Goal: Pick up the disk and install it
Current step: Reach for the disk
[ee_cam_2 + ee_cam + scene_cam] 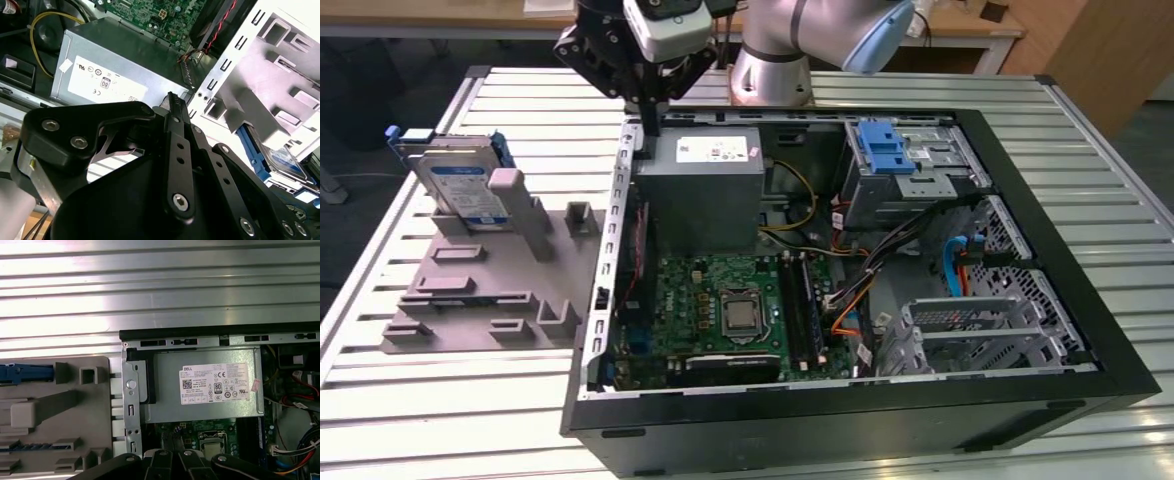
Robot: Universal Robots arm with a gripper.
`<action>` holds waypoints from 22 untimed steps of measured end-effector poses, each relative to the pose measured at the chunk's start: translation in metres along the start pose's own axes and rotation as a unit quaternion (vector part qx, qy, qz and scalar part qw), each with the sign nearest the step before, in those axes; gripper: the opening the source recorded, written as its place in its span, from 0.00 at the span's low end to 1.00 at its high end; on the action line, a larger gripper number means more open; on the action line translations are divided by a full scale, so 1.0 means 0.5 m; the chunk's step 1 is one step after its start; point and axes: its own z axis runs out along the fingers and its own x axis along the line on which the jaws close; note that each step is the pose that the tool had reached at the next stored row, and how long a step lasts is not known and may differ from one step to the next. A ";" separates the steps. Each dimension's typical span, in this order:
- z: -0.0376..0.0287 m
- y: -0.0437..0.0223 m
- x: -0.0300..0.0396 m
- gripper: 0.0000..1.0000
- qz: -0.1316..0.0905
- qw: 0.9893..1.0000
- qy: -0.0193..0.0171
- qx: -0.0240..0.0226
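Observation:
The disk (460, 185) stands on edge in a grey holder (494, 280) on the exterior view's left, outside the computer case. It is silver with a blue-and-white label and a blue frame. My gripper (647, 122) hangs above the case's rear corner next to the power supply, to the exterior view's right of the disk and well apart from it. Its black fingers (172, 107) stand together, shut, with nothing between them. In the second wrist view the disk (282, 160) lies beyond the gripper's links. The first wrist view catches the disk's blue frame (25, 374) in the holder.
The open black case (1067, 300) lies on a slatted metal table (520, 90). Inside are the grey power supply box (707, 190), the green motherboard (720, 310), cables, and metal drive cages, one topped by a blue latch (894, 150). The arm's base (774, 60) stands behind the case.

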 end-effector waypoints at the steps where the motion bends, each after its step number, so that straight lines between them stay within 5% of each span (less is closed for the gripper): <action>1: 0.000 0.000 0.001 0.11 0.000 1.000 0.000 0.000; 22: 0.004 -0.001 0.013 0.11 0.000 1.000 0.000 0.000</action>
